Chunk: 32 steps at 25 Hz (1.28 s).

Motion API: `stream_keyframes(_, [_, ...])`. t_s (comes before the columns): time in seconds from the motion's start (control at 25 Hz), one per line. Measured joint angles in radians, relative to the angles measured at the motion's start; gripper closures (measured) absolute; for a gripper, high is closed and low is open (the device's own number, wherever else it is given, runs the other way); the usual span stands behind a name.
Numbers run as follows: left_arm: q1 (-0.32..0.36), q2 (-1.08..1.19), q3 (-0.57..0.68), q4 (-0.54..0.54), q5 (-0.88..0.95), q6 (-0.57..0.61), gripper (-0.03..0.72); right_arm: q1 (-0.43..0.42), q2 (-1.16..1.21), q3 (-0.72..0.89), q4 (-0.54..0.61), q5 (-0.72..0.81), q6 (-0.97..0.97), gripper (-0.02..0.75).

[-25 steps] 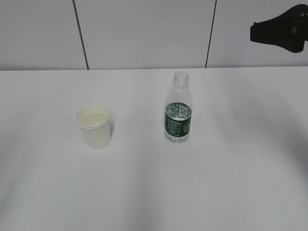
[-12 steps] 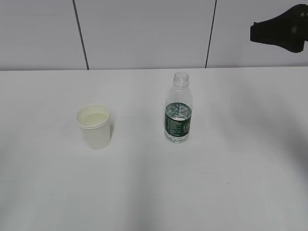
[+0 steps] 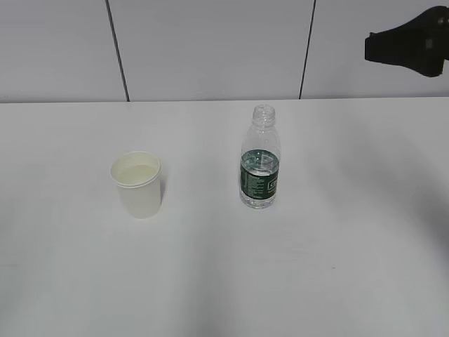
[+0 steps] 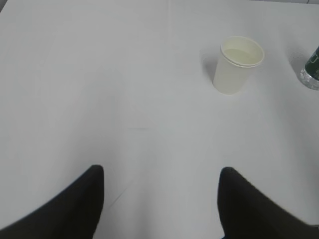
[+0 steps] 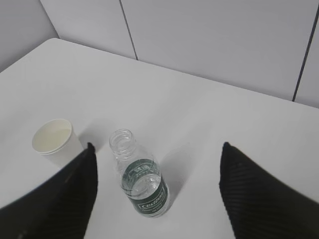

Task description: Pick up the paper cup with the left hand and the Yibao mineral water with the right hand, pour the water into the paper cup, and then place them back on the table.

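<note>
The white paper cup (image 3: 138, 184) stands upright on the white table (image 3: 337, 267), left of centre. The Yibao mineral water (image 3: 260, 161), a clear capless bottle with a dark green label, stands upright to its right and holds some water. My left gripper (image 4: 162, 172) is open and empty, high over bare table; the cup (image 4: 237, 64) is far ahead to the right and the bottle's edge (image 4: 312, 72) shows at the frame's right. My right gripper (image 5: 158, 147) is open and empty, high over the table to the right of the bottle (image 5: 142, 184), which shows between its fingers, with the cup (image 5: 55, 142) at left.
A grey panelled wall (image 3: 210, 49) runs behind the table's far edge. A black part of the right arm (image 3: 410, 48) hangs at the upper right of the exterior view, well above the table. The left arm does not show in the exterior view.
</note>
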Motion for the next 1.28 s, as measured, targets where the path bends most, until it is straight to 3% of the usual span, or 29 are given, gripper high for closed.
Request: stream_keyframes(1.28, [0.000, 0.000, 0.000, -0.002, 0.000, 0.000, 0.263, 0.003, -0.008, 0.000, 0.000, 0.024, 0.031, 0.146])
